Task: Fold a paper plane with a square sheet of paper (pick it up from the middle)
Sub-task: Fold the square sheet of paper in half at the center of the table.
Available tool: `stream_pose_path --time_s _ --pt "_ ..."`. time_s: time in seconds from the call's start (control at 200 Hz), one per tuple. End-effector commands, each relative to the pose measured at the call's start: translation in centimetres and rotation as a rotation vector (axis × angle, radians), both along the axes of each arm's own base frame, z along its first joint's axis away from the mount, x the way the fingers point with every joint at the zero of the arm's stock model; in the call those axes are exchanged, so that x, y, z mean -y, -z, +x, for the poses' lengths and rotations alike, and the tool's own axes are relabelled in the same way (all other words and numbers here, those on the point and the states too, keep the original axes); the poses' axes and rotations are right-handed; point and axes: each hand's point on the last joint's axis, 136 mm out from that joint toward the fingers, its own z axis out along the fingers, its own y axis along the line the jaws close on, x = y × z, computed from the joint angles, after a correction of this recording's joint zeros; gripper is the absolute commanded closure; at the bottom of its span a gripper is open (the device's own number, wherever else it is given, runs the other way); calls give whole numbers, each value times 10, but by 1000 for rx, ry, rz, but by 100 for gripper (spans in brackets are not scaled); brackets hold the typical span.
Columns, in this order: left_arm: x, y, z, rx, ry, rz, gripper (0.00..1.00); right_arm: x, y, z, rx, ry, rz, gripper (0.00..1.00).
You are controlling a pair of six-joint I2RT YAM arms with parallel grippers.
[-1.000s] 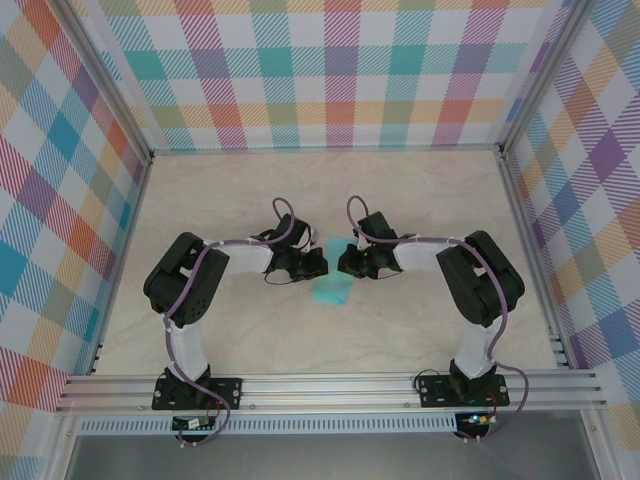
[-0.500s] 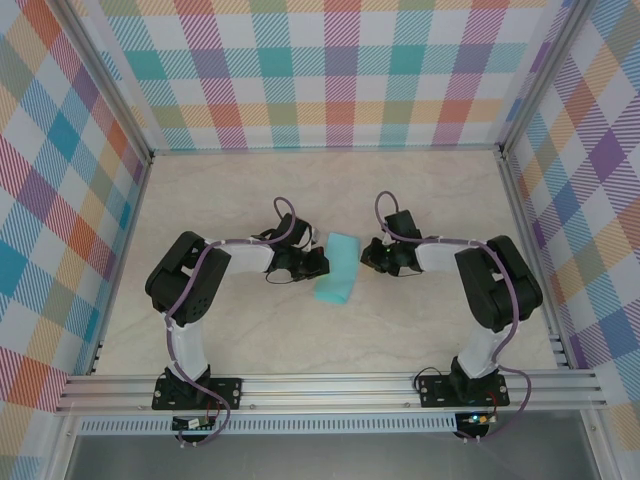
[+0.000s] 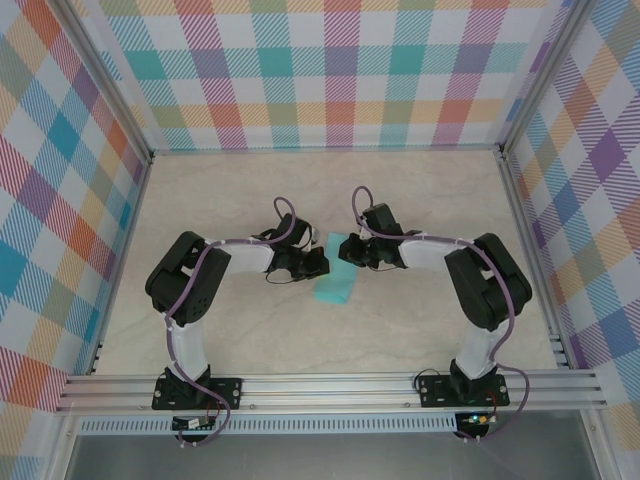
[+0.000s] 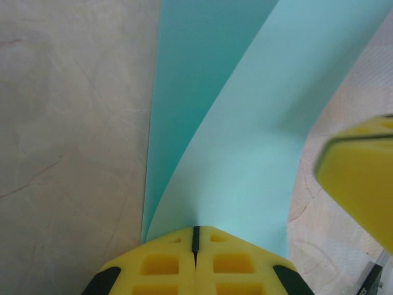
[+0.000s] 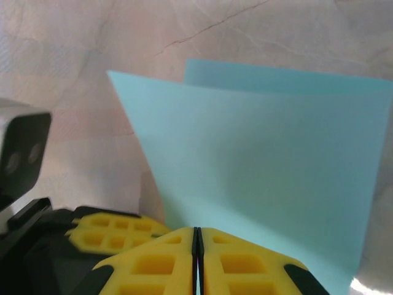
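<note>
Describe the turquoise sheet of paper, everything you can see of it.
The square sheet of paper is thin, plain turquoise, smooth and unprinted. It is bent over on itself in a soft curve, with two layers showing and no sharp crease pressed in. Its lower layer lies on the marble-look table between the two arms. The left gripper is shut on one edge and the right gripper is over the sheet, fingers closed.

Left pincer (image 4: 195,233) tight on curled sheet (image 4: 245,135)
</note>
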Motion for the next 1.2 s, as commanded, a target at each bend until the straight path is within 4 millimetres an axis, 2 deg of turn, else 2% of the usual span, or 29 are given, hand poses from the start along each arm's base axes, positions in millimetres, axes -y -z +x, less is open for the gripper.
stream_pose_path --time_s 0.0,0.12,0.475,0.64,0.745,0.805,0.915,1.045,1.195 --pt "-77 94 -66 -258 -66 391 97 -5 9 8 -17 -14 11 89" --pt "-78 94 -67 -261 -67 393 97 6 17 16 -28 24 -12 89" --pt "-82 99 -74 -272 -78 395 97 66 39 46 -61 196 -151 89" --pt "-83 100 -75 -273 -81 394 97 82 22 53 -35 270 -234 89" --pt "-83 100 -74 -270 -81 391 97 82 -4 56 25 289 -222 89" --pt "-82 99 -73 -267 -82 390 97 70 -19 51 49 258 -181 89" --pt "-81 99 -71 -263 -80 391 97 43 -33 25 30 181 -71 89" --pt "-79 98 -68 -256 -86 383 97 28 -24 -15 -88 148 37 90" --pt "-80 100 -69 -258 -86 384 97 15 -20 -48 -172 128 122 90"
